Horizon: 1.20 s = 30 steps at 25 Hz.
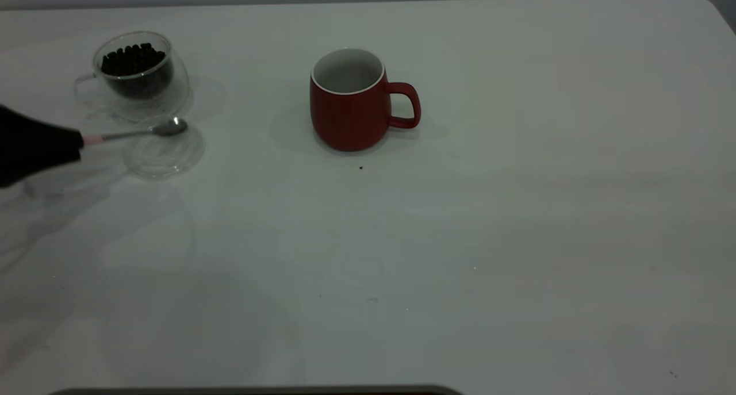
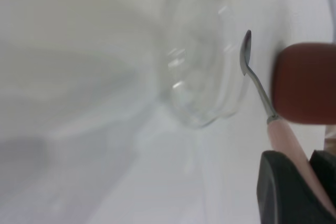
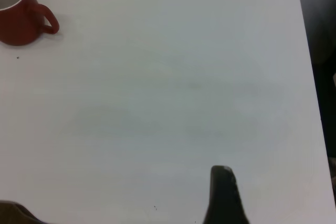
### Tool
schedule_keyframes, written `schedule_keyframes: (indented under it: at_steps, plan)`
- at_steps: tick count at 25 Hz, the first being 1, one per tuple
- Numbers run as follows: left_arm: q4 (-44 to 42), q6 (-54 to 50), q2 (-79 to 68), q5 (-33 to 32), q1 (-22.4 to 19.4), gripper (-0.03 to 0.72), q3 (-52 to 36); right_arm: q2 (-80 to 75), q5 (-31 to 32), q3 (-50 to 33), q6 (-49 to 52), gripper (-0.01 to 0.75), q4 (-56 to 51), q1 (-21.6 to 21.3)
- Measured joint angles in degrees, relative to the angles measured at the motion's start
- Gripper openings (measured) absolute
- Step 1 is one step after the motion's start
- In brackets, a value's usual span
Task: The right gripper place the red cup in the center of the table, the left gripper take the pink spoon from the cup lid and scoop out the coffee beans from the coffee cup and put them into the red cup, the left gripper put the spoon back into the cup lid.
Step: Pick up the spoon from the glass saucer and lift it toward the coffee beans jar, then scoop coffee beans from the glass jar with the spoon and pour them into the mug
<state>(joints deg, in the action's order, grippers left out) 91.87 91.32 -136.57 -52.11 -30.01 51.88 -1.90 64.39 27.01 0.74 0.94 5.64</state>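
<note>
Left black tool (image 2: 310, 192) is gripping pale pink-handled metal spoon (image 1: 144, 132) over clear round lid (image 1: 165, 153), far left | dark red mug (image 1: 348, 104) is standing mid-counter | advice: keep bowl level toward bean-filled glass cup (image 1: 141, 73) | right tool (image 3: 226, 198): open, parked right.

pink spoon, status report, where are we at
Left gripper shut on pink spoon, bowl over cup lid. Right gripper pulled back, clear of red cup. Coffee beans in coffee cup. Nothing in the way.
</note>
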Motion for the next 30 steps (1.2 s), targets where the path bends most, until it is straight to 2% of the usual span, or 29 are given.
schedule_keyframes:
  at_steps: [10,15,21,30]
  plan:
    - [-2.36,-6.54,11.29,-4.44,0.0,0.123,2.54,0.0,0.0,0.0,0.0,0.556,0.0,0.0]
    - [-6.98,-14.34,13.43,-3.94,0.0,0.123,11.92,0.0,0.0,0.0,0.0,0.556,0.0,0.0]
    - [-23.23,-23.36,11.0,-1.83,0.0,0.123,24.2,0.0,0.0,0.0,0.0,0.556,0.0,0.0]
    - [-25.99,-24.5,2.11,-2.71,0.0,0.123,31.67,0.0,0.0,0.0,0.0,0.556,0.0,0.0]
